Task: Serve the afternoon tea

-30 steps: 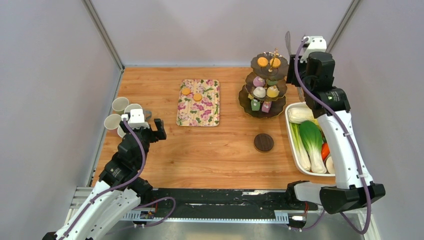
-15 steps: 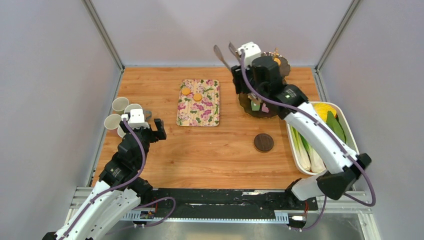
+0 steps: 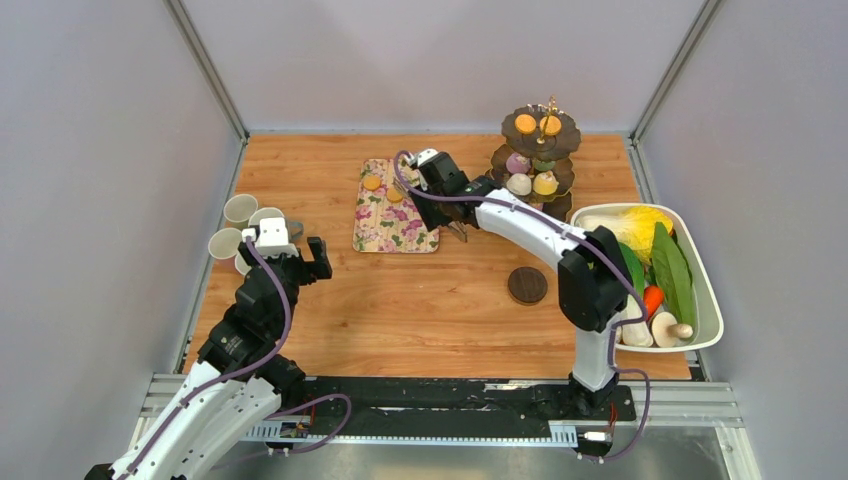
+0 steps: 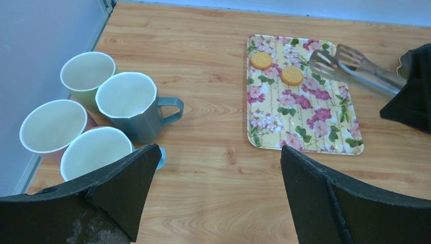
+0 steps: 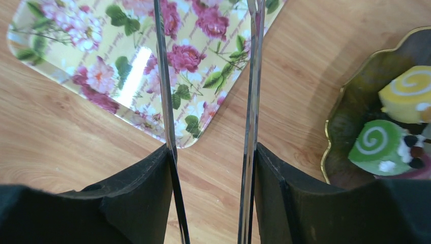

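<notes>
The dark three-tier stand (image 3: pixel 536 205) stands at the back right with colourful cakes: two orange ones (image 3: pixel 525 123) on top, white (image 3: pixel 519 184) and yellow (image 3: pixel 545 183) ones below. Two orange rounds (image 3: pixel 372 182) lie on the floral tray (image 3: pixel 400 238). My right gripper (image 3: pixel 441 203) is shut on metal tongs (image 4: pixel 356 71), whose open, empty tips hang over the tray's right side (image 5: pixel 101 56). The green roll (image 5: pixel 381 145) sits on the stand's bottom tier. Four mugs (image 3: pixel 240 225) cluster at the left. My left gripper (image 3: pixel 308 260) is open and empty beside them (image 4: pixel 127 101). One dark coaster (image 3: pixel 527 285) lies mid-table.
A white tub (image 3: pixel 706 300) of vegetables sits at the right edge. Grey walls close in the left, back and right sides. The right arm's elbow (image 3: pixel 590 280) stands between the coaster and the tub.
My right arm has swung with the tongs from beside the stand at the back right, leftward and down to the tray's right side. The left arm has not moved.
</notes>
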Robot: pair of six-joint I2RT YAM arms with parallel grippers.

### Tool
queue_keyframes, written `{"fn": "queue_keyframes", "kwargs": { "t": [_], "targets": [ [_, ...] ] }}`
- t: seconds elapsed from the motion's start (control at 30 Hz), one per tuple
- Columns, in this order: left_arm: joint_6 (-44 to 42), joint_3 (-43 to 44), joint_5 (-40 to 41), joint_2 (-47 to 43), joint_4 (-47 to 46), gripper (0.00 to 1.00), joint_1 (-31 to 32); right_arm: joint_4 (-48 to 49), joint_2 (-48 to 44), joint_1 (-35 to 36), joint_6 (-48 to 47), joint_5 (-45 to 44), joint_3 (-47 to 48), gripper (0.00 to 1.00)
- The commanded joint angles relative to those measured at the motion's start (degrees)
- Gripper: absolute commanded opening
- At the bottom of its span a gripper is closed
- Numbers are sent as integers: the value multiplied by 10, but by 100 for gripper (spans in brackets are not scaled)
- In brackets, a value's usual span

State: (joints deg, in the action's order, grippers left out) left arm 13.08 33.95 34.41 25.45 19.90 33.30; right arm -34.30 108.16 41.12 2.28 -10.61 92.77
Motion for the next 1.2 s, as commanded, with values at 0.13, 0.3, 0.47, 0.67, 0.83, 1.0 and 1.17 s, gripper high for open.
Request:
{"fn": "queue_keyframes", "kwargs": {
  "t": [0.13,0.3,0.47,0.67,0.83,1.0,1.17],
  "targets": [
    [-10,0,9,3,-11,100,1,49,71,7,4,14,32,57],
    [-10,0,8,3,-11,100,1,59,106,8,-2,19,45,57],
    [-10,0,7,3,-10,100,1,60,140,8,-10,20,71,57],
    [-10,0,7,3,-9,100,1,61,169,8,-20,20,98,54],
    [-9,0,7,1,-8,100,0,58,166,8,-20,16,97,47],
    [-9,0,5,0,-9,100,1,47,124,9,-20,-4,71,40],
    [-9,0,3,0,-10,100,1,32,60,9,-39,-22,43,39]
  ]
}}
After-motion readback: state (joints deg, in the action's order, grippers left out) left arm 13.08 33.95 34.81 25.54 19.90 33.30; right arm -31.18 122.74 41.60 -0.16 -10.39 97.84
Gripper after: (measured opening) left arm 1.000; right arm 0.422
